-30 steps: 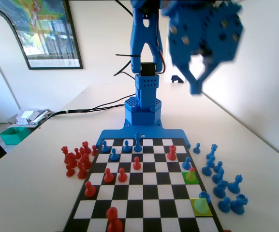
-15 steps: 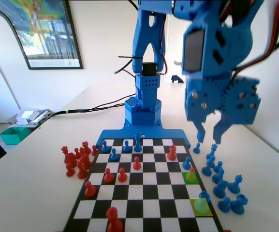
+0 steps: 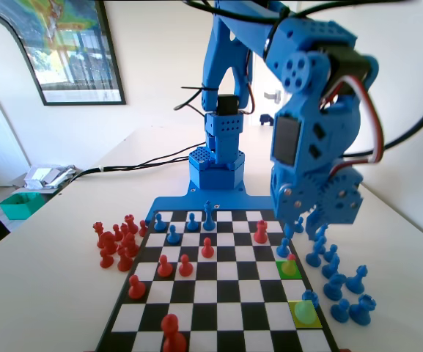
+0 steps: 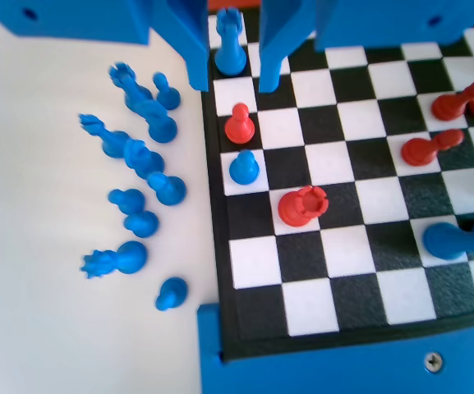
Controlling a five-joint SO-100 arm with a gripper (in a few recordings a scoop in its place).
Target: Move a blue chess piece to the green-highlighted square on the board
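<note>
My gripper (image 3: 304, 229) hangs open low over the right edge of the board (image 3: 218, 293), with nothing between its jaws. A small blue pawn (image 3: 283, 248) stands just below and left of it in the fixed view. The green-highlighted square (image 3: 284, 272) lies one square nearer the camera and carries a red pawn (image 3: 290, 259). Another blue piece (image 3: 310, 297) stands on the paler yellow-green square (image 3: 304, 315). In the wrist view the gripper (image 4: 233, 84) frames that blue piece (image 4: 229, 49), with the red pawn (image 4: 239, 123) and the blue pawn (image 4: 243, 167) below it.
Several loose blue pieces (image 3: 336, 271) lie on the table right of the board, seen on the left in the wrist view (image 4: 138, 164). A red rook (image 4: 302, 205) stands one column in. Red pieces (image 3: 116, 242) are grouped off the board's left side.
The arm has swung down: the gripper dropped from high at the upper right to just above the board's right edge, now part open.
</note>
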